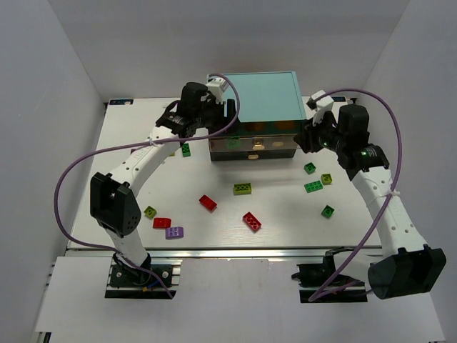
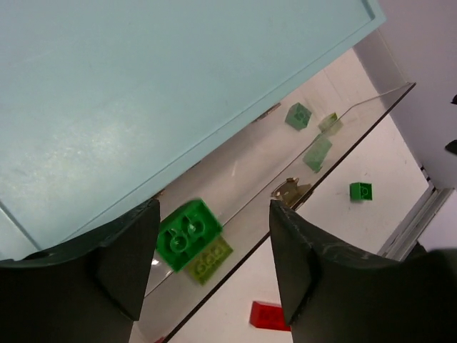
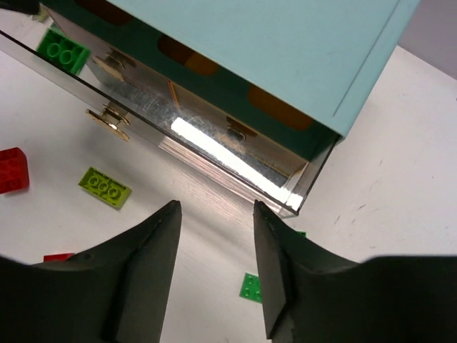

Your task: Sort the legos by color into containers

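Note:
The cabinet [image 1: 260,96] with a teal top stands at the table's back, one see-through drawer [image 1: 253,148] pulled out. My left gripper [image 1: 216,113] hangs open over the drawer's left end. A blurred dark green brick [image 2: 188,232] lies loose beside its left finger [image 2: 128,257], apart from the right one. The same brick [image 3: 63,51] shows at the drawer's far end in the right wrist view. My right gripper [image 3: 216,207] stands open and empty by the drawer's right corner [image 3: 303,193]. Red [image 1: 208,202], yellow-green [image 1: 242,189], green [image 1: 313,186] and purple [image 1: 174,232] legos lie scattered on the table.
The drawer's cream knob [image 3: 107,118] juts toward the table's front. A green brick [image 1: 186,150] lies left of the cabinet. More bricks lie at the right [image 1: 328,211] and front left [image 1: 162,223]. White walls enclose the table.

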Controlling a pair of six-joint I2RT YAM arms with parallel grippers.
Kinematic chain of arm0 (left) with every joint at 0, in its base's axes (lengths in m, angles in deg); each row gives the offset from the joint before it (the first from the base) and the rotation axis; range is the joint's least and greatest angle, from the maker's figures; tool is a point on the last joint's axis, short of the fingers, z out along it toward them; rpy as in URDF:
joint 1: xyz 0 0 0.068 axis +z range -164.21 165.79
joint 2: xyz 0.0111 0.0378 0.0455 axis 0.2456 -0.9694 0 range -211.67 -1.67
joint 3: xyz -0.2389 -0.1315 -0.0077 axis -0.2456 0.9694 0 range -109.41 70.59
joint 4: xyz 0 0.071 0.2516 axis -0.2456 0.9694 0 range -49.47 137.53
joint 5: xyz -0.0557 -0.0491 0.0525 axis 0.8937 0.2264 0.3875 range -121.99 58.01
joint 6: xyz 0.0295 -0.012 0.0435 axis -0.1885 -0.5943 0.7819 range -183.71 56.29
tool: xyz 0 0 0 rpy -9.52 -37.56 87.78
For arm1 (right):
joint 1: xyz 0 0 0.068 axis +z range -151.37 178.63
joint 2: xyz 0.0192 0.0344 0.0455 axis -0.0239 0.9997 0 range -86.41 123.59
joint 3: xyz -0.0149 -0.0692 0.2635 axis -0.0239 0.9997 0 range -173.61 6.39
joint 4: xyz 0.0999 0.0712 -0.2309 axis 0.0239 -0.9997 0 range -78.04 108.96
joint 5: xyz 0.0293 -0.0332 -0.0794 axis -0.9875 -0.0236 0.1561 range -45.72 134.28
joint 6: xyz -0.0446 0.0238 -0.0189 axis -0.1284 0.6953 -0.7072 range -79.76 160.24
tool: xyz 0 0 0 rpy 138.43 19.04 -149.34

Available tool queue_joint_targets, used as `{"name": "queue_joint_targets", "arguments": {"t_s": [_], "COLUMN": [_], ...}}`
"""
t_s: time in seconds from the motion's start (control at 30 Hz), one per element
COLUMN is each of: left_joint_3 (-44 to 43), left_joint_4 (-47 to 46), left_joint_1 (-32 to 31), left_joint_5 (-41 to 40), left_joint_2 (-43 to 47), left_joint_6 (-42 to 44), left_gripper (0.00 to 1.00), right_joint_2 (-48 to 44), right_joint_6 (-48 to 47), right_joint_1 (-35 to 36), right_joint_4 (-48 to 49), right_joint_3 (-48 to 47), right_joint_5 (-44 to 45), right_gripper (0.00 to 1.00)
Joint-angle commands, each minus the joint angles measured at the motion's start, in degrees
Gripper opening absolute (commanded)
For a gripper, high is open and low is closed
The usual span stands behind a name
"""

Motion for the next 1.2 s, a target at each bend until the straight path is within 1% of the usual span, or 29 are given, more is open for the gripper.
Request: {"name": "queue_joint_targets", "arguments": {"t_s": [0.0,0.03,0.13,0.2,0.27,0.3,0.33,0.37,0.4,0.43,0.47,0.5,0.53,0.57,0.6,0.63,0.67,0.7,0.73,0.77,0.8,0.83,0.87,0.9,1.0,1.1,1.17], "left_joint_3": [-3.98,-5.11,-6.62,-6.88,-6.10,-4.09,-2.42,-0.57,3.45,5.14,6.72,9.52,11.03,12.52,14.11,17.60,19.12,20.52,22.89,23.95,24.92,26.76,27.73,28.44,31.34,34.07,35.30], "left_joint_4": [-1.44,-1.44,-2.14,-3.54,-5.21,-5.74,-6.44,-7.58,-8.29,-8.47,-7.51,-6.64,-5.76,-4.01,-3.21,-2.68,-1.54,-0.92,-0.48,0.40,0.67,0.93,1.45,1.63,2.08,1.99,1.90], "left_joint_1": [0.17,0.17,0.17,0.17,1.57,1.57,1.57,1.57,1.57,1.57,2.10,2.10,2.10,2.10,2.10,2.10,2.10,2.10,2.10,2.10,2.10,2.10,2.10,2.10,2.10,2.10,2.10], "left_joint_5": [-4.04,-4.04,-3.95,-4.39,-4.40,-4.57,-5.61,-7.02,-8.25,-8.87,-9.75,-10.89,-12.81,-13.88,-14.93,-16.86,-17.57,-17.75,-20.71,-21.35,-21.79,-22.49,-23.46,-23.99,-25.22,-25.75,-25.84], "left_joint_2": [0.51,0.60,1.82,4.01,6.13,8.92,10.87,12.80,14.73,16.67,19.90,21.42,22.74,25.53,26.78,28.10,30.46,31.44,32.32,33.29,34.86,35.66,36.45,37.77,39.62,41.73,42.87], "left_joint_6": [0.15,-0.20,-1.52,-3.44,-5.12,-6.87,-7.49,-7.59,-7.76,-8.02,-8.11,-8.11,-8.20,-8.29,-8.46,-8.64,-8.73,-9.08,-9.34,-9.52,-9.96,-10.13,-10.57,-10.75,-11.98,-13.12,-13.74], "left_gripper": [0.73,0.74,0.74,0.71,0.63,0.51,0.44,0.39,0.35,0.35,0.37,0.53,0.64,0.70,0.75,0.79,0.80,0.80,0.82,0.82,0.83,0.83,0.84,0.84,0.85,0.85,0.85], "right_joint_2": [0.28,0.37,-0.94,-2.96,-4.46,-5.86,-6.57,-7.53,-7.80,-7.89,-7.20,-6.49,-5.79,-3.35,-2.02,-0.70,1.75,2.91,4.22,6.32,7.30,8.36,9.93,10.56,13.89,19.16,23.02], "right_joint_6": [-0.74,-0.83,-3.20,-6.08,-9.51,-14.40,-18.54,-23.63,-27.51,-35.21,-39.63,-43.42,-46.33,-52.80,-55.73,-58.02,-65.53,-70.22,-74.01,-77.18,-83.56,-87.02,-89.75,-91.52,-93.02,-93.38,-96.26], "right_joint_1": [-1.53,-2.06,-3.55,-4.60,-6.01,-6.97,-7.85,-8.47,-8.65,-9.35,-9.79,-10.58,-10.50,-10.50,-12.67,-12.96,-13.22,-13.75,-14.45,-15.15,-15.42,-16.03,-16.64,-16.82,-17.70,-18.41,-18.93], "right_joint_4": [-2.52,-3.23,-4.90,-5.69,-6.75,-7.97,-9.37,-11.56,-12.98,-16.30,-18.94,-20.97,-22.56,-26.49,-28.01,-28.72,-31.16,-32.92,-33.99,-34.69,-36.53,-37.24,-37.51,-35.25,-31.20,-29.78,-30.04], "right_joint_3": [0.06,0.06,2.69,5.58,7.70,10.32,11.56,12.71,13.94,15.43,15.62,15.62,15.44,14.40,13.87,13.60,13.16,13.16,13.24,13.16,12.98,12.72,12.46,12.37,10.45,6.32,4.29], "right_joint_5": [-1.75,-2.10,-4.47,-6.32,-8.68,-9.48,-10.88,-13.24,-13.79,-14.49,-16.07,-16.60,-17.30,-18.18,-18.54,-18.72,-19.24,-19.24,-19.16,-18.72,-18.54,-18.37,-17.58,-17.05,-14.42,-12.22,-10.82], "right_gripper": [0.52,0.57,0.63,0.65,0.65,0.64,0.62,0.58,0.58,0.58,0.58,0.59,0.60,0.62,0.63,0.65,0.66,0.66,0.67,0.68,0.69,0.89,0.89,0.89,0.89,0.85,0.80]}}
